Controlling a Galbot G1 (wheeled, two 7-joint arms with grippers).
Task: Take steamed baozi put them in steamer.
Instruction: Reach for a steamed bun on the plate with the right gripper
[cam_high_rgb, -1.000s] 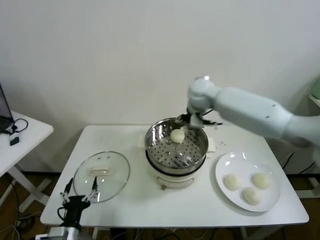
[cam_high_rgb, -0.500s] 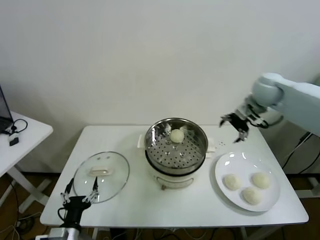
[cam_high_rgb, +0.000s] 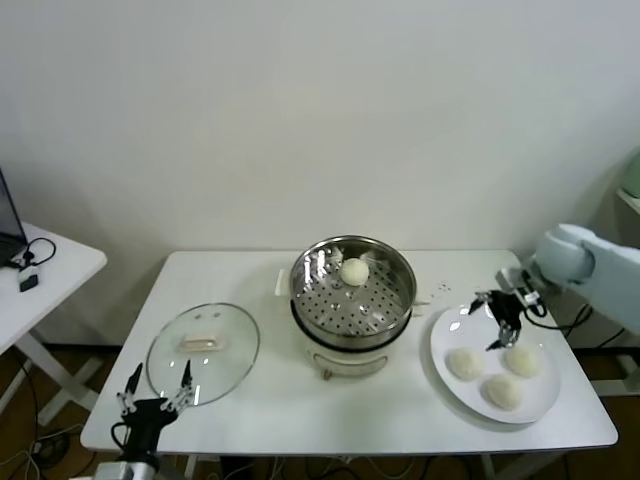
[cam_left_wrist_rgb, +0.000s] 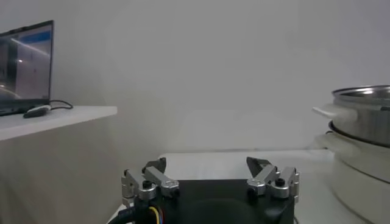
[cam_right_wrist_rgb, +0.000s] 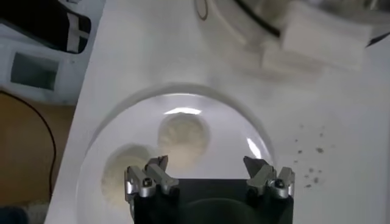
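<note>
1. The right gripper (cam_high_rgb: 497, 318) is hovering at the right of the head view, over the upper-left rim of the white plate (cam_high_rgb: 540, 405), with its fingers spread wide and holding nothing

2. One steamed baozi (cam_high_rgb: 354, 271) is sitting inside the steamer (cam_high_rgb: 352, 288) at centre frame, toward the back wall of the basket

3. Three baozi are waiting on the plate at lower right: the left bun (cam_high_rgb: 465, 363), the right bun (cam_high_rgb: 522, 359) and the front bun (cam_high_rgb: 503, 391), lying close together

4. In the right wrist view the jaws are framing the plate, with one bun (cam_right_wrist_rgb: 183, 133) just ahead of them and another (cam_right_wrist_rgb: 122, 172) off to one side

5. The step in hand appears to be the approach for the next pick. It would be done best by centring over a single bun, keeping the jaws clear of its neighbours, and closing softly, since the dough looks likely to dent

6. The left gripper (cam_high_rgb: 153, 400) is resting at lower left near the glass lid (cam_high_rgb: 203, 345), fingers apart and empty, idle
</note>
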